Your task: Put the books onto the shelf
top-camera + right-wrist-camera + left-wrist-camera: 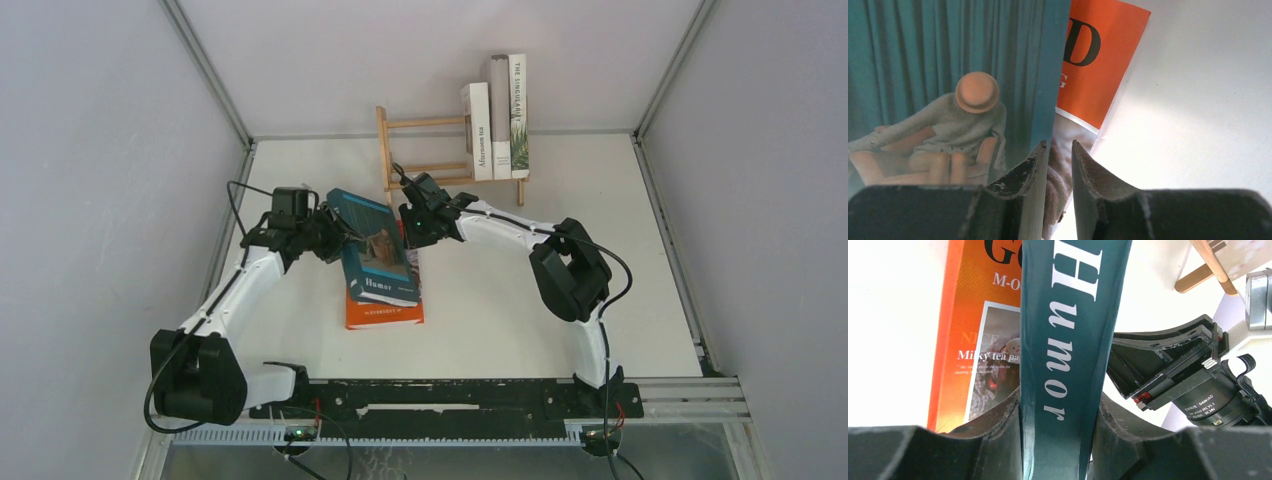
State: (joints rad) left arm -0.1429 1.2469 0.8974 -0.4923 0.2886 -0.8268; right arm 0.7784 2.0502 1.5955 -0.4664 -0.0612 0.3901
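Bright, even, diffuse light; shadows soft. Wrist views: bench point(1198, 75) blown out white, near jaws dark, slightly blurred.

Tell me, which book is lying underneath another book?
The orange book, flat on the table beneath the teal Humor book. The other three books stand upright on the shelf.

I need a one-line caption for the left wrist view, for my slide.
Left gripper grips the teal Humor book by its spine, the orange book behind it.
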